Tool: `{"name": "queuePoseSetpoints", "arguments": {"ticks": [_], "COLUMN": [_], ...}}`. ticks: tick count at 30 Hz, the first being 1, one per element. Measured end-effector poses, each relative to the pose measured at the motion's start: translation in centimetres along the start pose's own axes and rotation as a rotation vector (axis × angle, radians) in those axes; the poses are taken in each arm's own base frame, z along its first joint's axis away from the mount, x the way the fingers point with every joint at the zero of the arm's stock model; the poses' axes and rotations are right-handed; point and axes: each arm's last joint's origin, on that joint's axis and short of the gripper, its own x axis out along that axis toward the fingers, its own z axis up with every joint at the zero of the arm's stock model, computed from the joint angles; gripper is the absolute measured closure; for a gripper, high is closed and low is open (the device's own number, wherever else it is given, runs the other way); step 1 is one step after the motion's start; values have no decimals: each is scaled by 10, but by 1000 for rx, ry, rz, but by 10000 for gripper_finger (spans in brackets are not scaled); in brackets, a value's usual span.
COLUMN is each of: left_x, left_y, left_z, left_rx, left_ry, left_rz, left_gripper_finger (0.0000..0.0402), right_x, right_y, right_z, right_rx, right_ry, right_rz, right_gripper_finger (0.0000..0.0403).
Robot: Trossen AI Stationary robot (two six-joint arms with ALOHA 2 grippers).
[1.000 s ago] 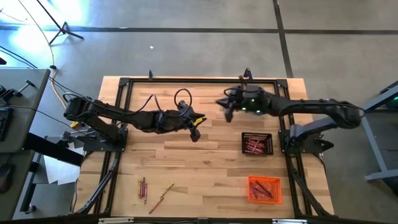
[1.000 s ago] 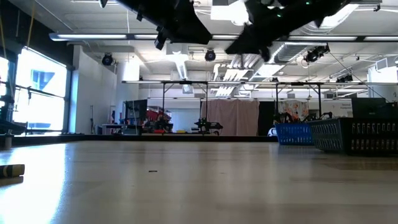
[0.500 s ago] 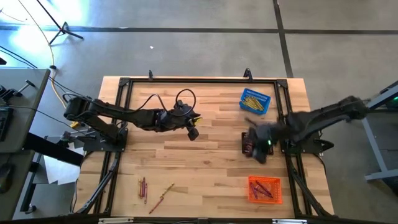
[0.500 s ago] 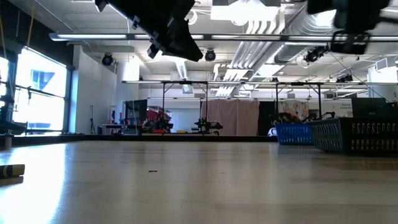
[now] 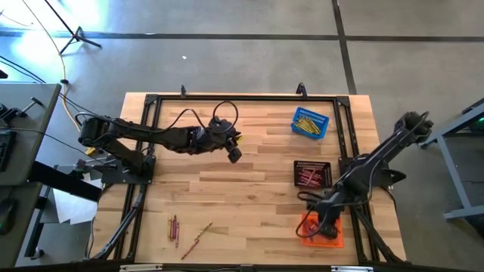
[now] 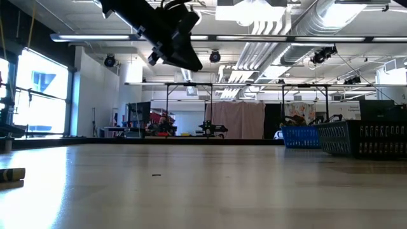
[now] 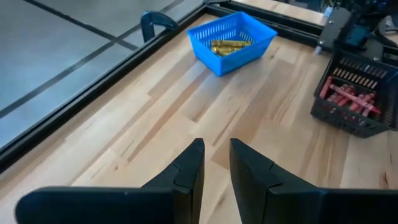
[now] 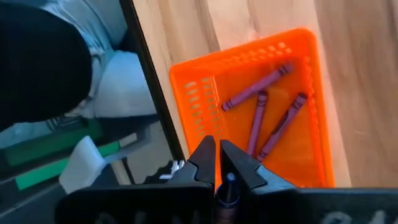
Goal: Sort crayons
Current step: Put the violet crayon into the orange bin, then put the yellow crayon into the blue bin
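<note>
Right tool (image 8: 217, 163) clenched on a purple crayon (image 8: 228, 186), long axis along the fingers, over the orange basket (image 5: 321, 230) at 5 o'clock; it has swung from mid-bench. Left tool (image 7: 216, 163) slightly parted, empty.

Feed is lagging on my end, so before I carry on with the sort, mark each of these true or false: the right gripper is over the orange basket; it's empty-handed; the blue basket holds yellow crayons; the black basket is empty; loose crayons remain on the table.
1. The right gripper is over the orange basket. True.
2. It is empty-handed. False: its fingers are shut on a purple crayon.
3. The blue basket holds yellow crayons. True.
4. The black basket is empty. False: it holds red crayons.
5. Loose crayons remain on the table. True, near its front left edge.
</note>
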Motion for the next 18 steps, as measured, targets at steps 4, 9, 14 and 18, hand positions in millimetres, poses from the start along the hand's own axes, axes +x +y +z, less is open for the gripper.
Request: {"name": "queuePoseSetpoints", "arguments": {"ticks": [4, 9, 14, 18], "left_x": [0, -2, -6, -13], "left_y": [0, -3, -12, -21], "left_z": [-1, -4, -8, -19], "left_rx": [-17, -45, -32, -11], "left_ry": [14, 27, 55, 167], "left_rz": [2, -8, -70, -161], "left_gripper_finger": [337, 337, 337, 337], "right_x": [9, 16, 22, 23], "right_y": [0, 0, -1, -1], "right_z": [3, 5, 6, 6], "right_rx": [16, 132, 172, 131], "right_ry": [13, 23, 38, 59], "right_rz": [-14, -36, -53, -45], "right_gripper_finger": [400, 377, 346, 323]}}
